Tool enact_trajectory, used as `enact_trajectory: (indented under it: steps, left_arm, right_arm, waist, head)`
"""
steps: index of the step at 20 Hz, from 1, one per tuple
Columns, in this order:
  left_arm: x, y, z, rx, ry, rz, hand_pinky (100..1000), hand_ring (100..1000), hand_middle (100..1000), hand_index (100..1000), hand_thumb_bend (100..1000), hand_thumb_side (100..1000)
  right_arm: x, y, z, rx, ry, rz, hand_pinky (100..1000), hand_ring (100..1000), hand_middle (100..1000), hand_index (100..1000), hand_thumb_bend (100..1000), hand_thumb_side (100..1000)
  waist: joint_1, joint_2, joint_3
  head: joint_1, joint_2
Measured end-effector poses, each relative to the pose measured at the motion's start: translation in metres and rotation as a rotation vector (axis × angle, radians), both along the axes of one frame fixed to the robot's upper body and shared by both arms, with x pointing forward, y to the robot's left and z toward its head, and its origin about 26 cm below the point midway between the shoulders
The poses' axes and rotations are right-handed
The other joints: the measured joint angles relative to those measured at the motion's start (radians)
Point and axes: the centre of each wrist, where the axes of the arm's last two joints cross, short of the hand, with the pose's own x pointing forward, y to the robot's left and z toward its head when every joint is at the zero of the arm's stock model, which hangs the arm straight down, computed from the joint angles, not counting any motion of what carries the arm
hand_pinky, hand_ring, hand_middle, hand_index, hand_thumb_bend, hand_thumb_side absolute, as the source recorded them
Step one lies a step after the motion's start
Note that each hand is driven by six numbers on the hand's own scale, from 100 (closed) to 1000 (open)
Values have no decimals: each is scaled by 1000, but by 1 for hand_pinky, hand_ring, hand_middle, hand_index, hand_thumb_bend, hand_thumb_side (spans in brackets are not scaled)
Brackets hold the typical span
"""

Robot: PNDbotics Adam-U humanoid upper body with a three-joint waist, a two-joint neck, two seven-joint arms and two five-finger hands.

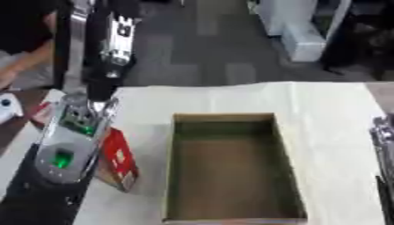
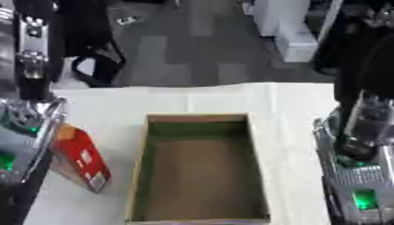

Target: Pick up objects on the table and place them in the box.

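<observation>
One open cardboard box (image 1: 231, 169), nothing visible inside; red carton (image 2: 81, 158) beside left hand (image 1: 73, 145), finger state unclear.

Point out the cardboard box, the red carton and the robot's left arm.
cardboard box (image 1: 286, 145): left eye view, right wall.
red carton (image 2: 79, 158): right eye view, broad red face.
left arm (image 1: 71, 147): left eye view, silver forearm housing.

No text can be read anywhere. The red carton (image 2: 79, 159) at the lower left carries a white label patch, but its print is too blurred.
</observation>
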Motion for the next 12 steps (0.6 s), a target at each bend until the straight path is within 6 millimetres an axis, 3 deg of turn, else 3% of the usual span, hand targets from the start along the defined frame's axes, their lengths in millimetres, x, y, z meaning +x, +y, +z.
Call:
enact_trajectory:
  steps: [9,12]
  left_arm:
    - [-4,3,-4,-10,6,1,722,715,795,871,100,876]
    - [-6,5,-5,3,1,5,723,716,797,874,100,735]
  right_arm:
    - [1,-3,-6,1,39,-20,570,774,843,871,100,811]
    - [1,-5,-9,0,53,-30,555,771,841,869,100,812]
  waist:
    - [5,6,6]
    - [6,12,8]
  head:
    - [46,62]
    - [49,71]
